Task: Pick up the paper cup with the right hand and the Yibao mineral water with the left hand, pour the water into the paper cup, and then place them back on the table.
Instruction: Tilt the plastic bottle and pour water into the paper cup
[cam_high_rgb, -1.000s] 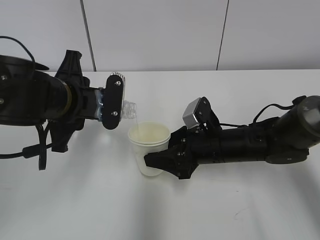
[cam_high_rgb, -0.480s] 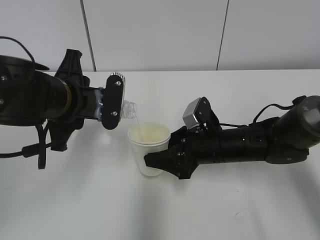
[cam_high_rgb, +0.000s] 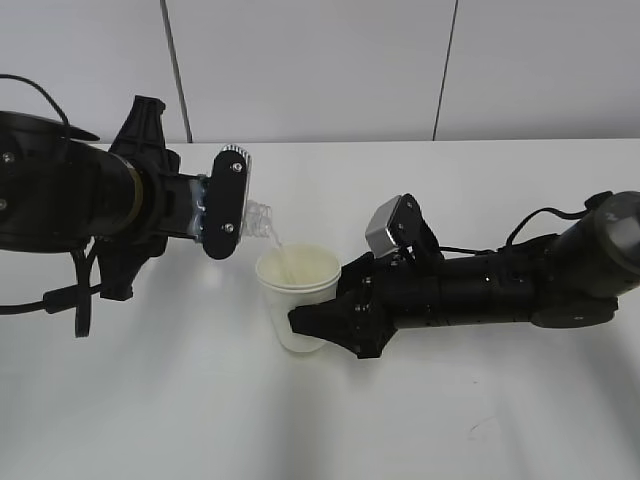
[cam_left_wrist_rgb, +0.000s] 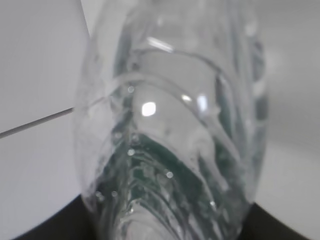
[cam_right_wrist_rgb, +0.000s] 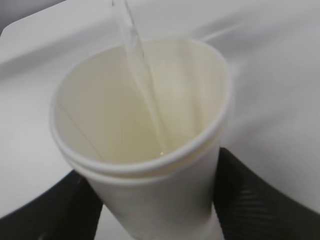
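Exterior: the left claw (cam_high_rgb: 222, 204) clamps the tipped bottle (cam_high_rgb: 256, 220) above the surface (cam_high_rgb: 200, 400); water (cam_high_rgb: 281, 246) streams into the paper cup (cam_high_rgb: 297, 296), clamped by the low, level right claw (cam_high_rgb: 322, 322).

Left wrist: the bottle's (cam_left_wrist_rgb: 175, 125) contents blur.

Right wrist: the stream (cam_right_wrist_rgb: 142, 75) lands inside the cup (cam_right_wrist_rgb: 150, 150).

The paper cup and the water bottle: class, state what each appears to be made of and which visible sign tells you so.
Paper cup: apparently matte cream-white paper, judging by its rolled rim and dull, opaque wall. Water bottle: probably thin clear plastic with a glossy finish; it is see-through, has moulded ribs and shows bright highlights, with a dark green label visible through it.
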